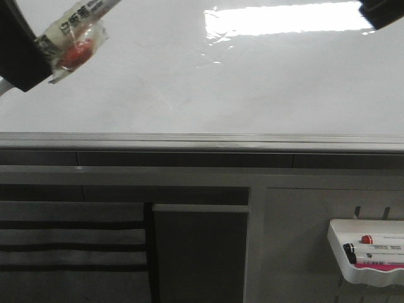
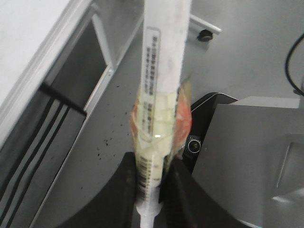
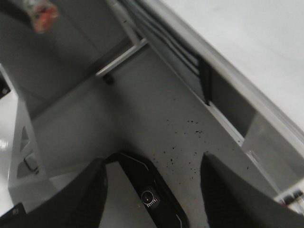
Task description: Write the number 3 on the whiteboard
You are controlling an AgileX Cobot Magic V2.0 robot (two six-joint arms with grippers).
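Observation:
The whiteboard [image 1: 252,88] fills the upper front view, glossy white with glare at the top and a silver-grey frame edge [image 1: 202,141]. No number 3 shows on it. My left gripper [image 1: 39,52] at the top left is shut on a white marker [image 1: 79,28] wrapped in clear tape with a red part. In the left wrist view the marker [image 2: 164,71] stands between the fingers of the left gripper [image 2: 151,173], with the board [image 2: 23,33] to one side. My right gripper [image 1: 382,12] at the top right corner is open and empty [image 3: 153,173], with the board [image 3: 256,38] beside it.
A small white tray [image 1: 353,270] with several markers [image 1: 379,249] hangs at the lower right below the board. A dark grey panel [image 1: 201,252] and black-striped fabric [image 1: 69,246] sit below the frame. The grey speckled floor [image 3: 180,133] and robot base show in the wrist views.

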